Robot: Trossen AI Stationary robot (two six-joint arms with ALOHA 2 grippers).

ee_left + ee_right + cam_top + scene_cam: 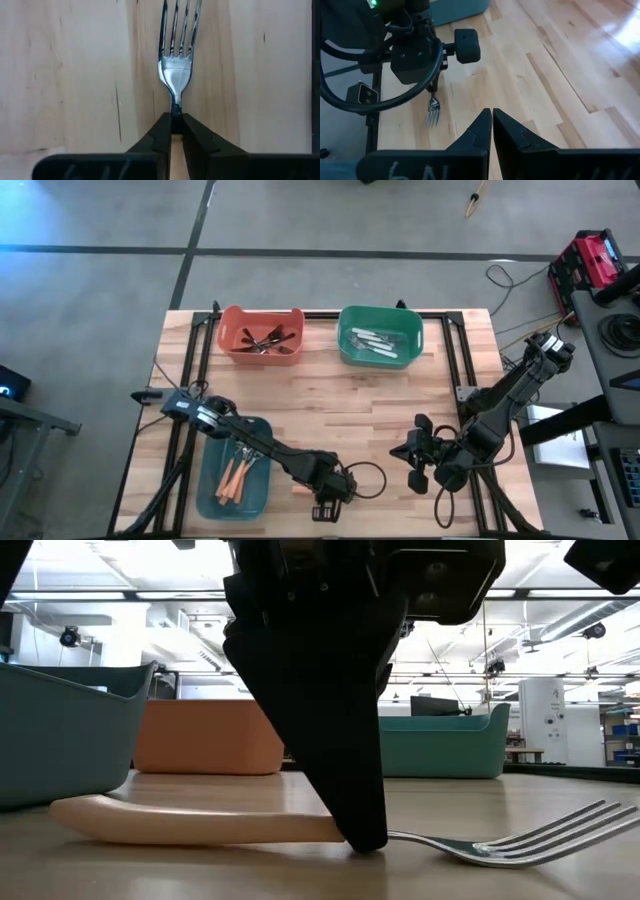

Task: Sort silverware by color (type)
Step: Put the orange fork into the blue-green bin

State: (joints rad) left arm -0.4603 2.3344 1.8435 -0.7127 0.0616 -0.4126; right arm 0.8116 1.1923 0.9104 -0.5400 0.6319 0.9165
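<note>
An orange-handled fork (200, 823) with a metal head (175, 70) lies flat on the wooden table near its front edge. My left gripper (172, 120) stands over it, pointing steeply down and shut on it. My right gripper (491, 117) hangs shut and empty above the table's right front part (415, 452). At the front left, a blue bin (258, 498) holds orange-handled silverware. A red-orange bin (235, 330) at the back holds black pieces. A green bin (350, 350) beside it holds white-handled ones. My left gripper pinches the fork between its two fingers where the orange handle meets the metal neck (175, 107). The fingers (360, 825) come steeply from above, one on each side of the fork. The fork lies on the table, handle to one side and tines (560, 825) to the other.
Black frame rails (200, 370) run along the table's left and right sides. A cable loop (370, 478) trails beside the left wrist. Bare wood lies between the two grippers and in the table's middle (360, 405).
</note>
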